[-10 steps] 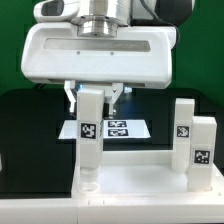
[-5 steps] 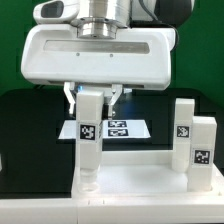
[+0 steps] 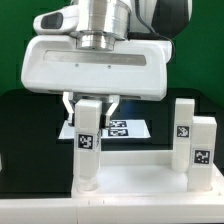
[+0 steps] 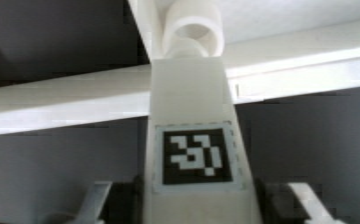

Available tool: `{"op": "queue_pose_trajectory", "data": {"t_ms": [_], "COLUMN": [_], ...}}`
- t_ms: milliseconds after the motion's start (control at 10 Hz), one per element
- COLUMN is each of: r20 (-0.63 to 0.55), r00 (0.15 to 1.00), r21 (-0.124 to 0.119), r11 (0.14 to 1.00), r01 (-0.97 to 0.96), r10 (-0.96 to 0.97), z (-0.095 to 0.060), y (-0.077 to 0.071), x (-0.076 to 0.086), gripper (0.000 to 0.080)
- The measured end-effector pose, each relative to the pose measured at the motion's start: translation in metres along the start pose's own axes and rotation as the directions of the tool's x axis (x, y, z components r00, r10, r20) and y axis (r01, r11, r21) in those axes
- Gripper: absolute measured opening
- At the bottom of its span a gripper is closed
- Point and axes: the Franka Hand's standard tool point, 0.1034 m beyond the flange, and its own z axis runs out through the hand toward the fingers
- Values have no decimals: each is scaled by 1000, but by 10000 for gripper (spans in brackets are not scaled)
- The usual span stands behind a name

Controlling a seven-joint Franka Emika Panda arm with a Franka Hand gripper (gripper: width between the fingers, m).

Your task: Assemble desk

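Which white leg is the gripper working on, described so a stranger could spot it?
Start at the gripper under the big white housing. The leg clamped between its fingers stands upright at the tabletop corner, alone on the exterior view's left; the two other legs stand free.

The black, matte-surfaced desk (image 3: 30,130) filled the scene below a green backdrop. Directly on it, toward the back, lay the marker board (image 3: 125,128), a thin flat white sheet printed with black-and-white square tags, partly hidden in the exterior view. Nearer the camera rested the white plastic rimmed rectangular tabletop panel (image 3: 140,185) of the furniture kit, lying flat with its pale edge running across the foreground. In the wrist view the dark surface showed on either side of a white band.
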Motion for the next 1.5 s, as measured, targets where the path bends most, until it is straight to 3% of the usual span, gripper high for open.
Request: {"op": "queue_pose_trajectory", "data": {"t_ms": [1200, 1400, 1500], "r20": [16, 60, 140], "r00": [1000, 998, 989], "r21": [-11, -7, 12], "r11": [1000, 1000, 999], "r01": [14, 4, -42], "r10": [-13, -4, 40], "z": [13, 14, 7], "y": [-1, 2, 9], "x": [-13, -15, -7], "gripper": [285, 540, 616]}}
